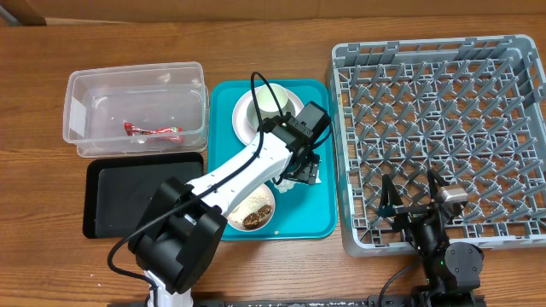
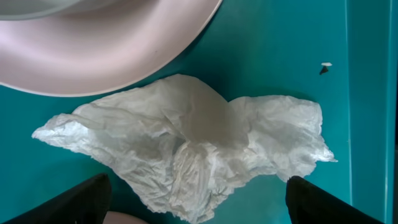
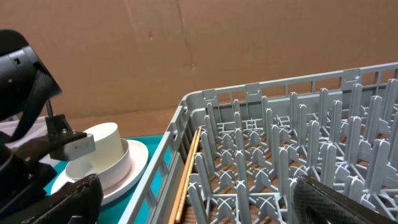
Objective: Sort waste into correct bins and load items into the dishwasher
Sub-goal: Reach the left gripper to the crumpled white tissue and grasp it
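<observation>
Napkin (image 2: pixel 186 149) crumpled on teal tray (image 2: pixel 280 50), right below left hand (image 2: pixel 198 202) — hand wide open, w/ nothing gripped.

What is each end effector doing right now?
Left end effector: open, above the crumpled napkin, holding nothing.
Right end effector: open, empty, over the dish rack.

Robot lab: wooden table (image 1: pixel 256 34), cardboard backdrop (image 3: pixel 124 56).

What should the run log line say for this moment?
left gripper: open, straddling napkin on teal tray | right gripper: open, empty, over dish rack | red wrapper: in clear tub
</observation>
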`<action>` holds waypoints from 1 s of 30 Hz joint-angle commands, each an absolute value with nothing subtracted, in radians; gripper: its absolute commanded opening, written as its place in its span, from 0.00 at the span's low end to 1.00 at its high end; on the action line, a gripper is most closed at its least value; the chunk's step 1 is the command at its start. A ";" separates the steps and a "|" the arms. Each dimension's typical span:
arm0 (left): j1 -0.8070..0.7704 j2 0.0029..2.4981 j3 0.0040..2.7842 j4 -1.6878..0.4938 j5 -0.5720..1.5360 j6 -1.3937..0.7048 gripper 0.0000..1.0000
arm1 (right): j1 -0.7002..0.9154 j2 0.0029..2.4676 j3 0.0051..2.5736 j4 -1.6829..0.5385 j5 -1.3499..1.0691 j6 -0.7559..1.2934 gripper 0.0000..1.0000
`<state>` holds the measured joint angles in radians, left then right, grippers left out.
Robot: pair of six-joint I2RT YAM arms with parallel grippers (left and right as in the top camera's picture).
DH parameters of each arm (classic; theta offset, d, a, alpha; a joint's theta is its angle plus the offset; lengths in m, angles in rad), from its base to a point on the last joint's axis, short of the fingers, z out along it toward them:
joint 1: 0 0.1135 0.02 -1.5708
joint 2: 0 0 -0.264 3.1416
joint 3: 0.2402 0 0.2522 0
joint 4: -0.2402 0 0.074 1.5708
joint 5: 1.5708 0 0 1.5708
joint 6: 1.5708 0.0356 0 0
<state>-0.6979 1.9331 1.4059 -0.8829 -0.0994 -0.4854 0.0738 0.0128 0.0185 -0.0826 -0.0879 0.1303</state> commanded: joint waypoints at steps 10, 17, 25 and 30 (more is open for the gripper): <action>-0.674 1.909 1.314 -0.776 -0.114 -0.451 0.94 | 0.077 0.003 0.008 -0.077 -0.079 0.131 1.00; -0.674 1.909 1.259 -0.698 -0.114 -0.452 0.94 | 0.077 0.003 0.008 -0.077 -0.079 0.131 1.00; -0.674 1.909 1.222 -0.666 -0.114 -0.452 0.93 | 0.077 0.003 0.008 -0.077 -0.079 0.131 1.00; -0.674 1.909 1.217 -0.659 -0.115 -0.449 0.83 | 0.077 0.003 0.008 -0.077 -0.079 0.131 1.00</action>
